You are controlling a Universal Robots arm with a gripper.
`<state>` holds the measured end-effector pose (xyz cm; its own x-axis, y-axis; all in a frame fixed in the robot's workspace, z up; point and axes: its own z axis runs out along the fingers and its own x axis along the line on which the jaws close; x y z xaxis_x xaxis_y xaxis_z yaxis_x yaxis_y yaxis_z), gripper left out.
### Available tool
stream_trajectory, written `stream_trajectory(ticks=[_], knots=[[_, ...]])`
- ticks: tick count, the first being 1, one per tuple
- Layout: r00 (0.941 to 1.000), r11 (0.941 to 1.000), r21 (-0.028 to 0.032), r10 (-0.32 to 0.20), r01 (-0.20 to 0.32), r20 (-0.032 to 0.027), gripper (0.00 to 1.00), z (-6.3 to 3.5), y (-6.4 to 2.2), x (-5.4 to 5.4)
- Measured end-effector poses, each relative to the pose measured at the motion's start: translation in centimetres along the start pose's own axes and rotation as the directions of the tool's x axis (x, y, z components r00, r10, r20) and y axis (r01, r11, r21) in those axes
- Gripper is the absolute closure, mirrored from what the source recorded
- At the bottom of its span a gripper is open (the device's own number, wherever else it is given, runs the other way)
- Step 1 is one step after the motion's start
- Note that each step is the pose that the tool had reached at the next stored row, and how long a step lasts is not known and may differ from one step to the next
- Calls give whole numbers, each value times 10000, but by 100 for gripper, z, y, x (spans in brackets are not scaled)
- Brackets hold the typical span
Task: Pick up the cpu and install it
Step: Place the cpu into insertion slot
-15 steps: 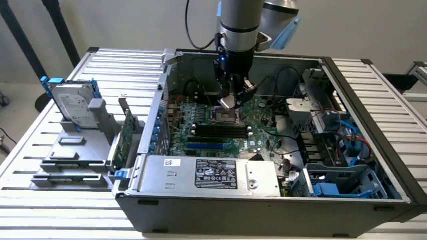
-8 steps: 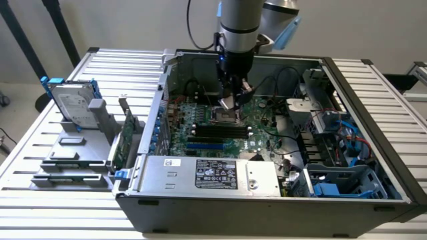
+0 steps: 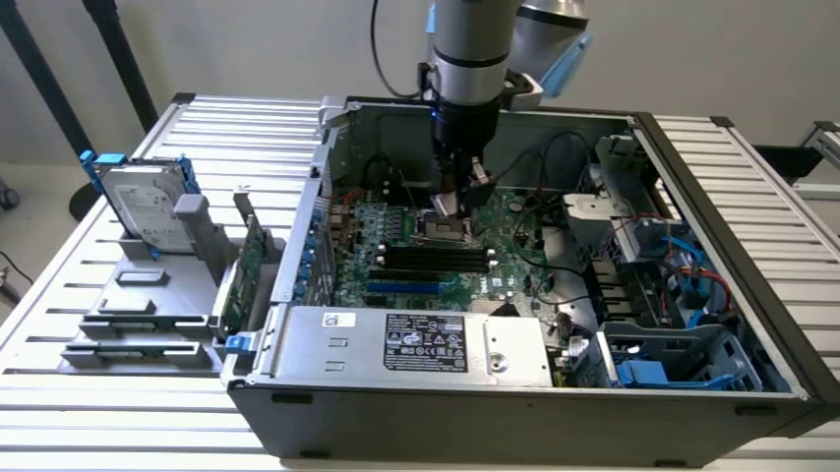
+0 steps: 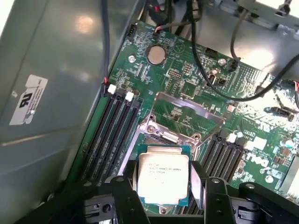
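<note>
gripper: the gripper (image 3: 453,200) hangs nose-down inside the open computer case (image 3: 735,187), over the middle of the motherboard (image 4: 187,88).
fingers: closed on the cpu (image 4: 162,179), one on each of two opposite edges. gripping by the rim likely keeps the metal top and the underside untouched.
cpu: held flat, silver lid up, poised just above the socket (image 4: 156,139). by my judgement it is not seated.
socket: its metal hold-down frame (image 4: 187,116) stands swung open and back, so the recess lies bare for the chip.
nearby: memory slots (image 4: 110,140) run just beside the socket, so the fingers have little room on that side.
progress: pick-up looks done, and placing is in hand.
</note>
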<state>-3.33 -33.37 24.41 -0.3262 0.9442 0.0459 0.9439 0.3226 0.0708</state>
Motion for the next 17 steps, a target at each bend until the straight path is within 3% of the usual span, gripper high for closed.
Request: stream_trajectory(ticks=[6,13,17], knots=[[9941,9942,-38,1078,-1078,69,45,13,-1,-1],[9748,9749,-92,2225,-2224,140,45,25,-2,-1],[9665,9666,-110,2563,-2562,158,45,30,-9,-3]])
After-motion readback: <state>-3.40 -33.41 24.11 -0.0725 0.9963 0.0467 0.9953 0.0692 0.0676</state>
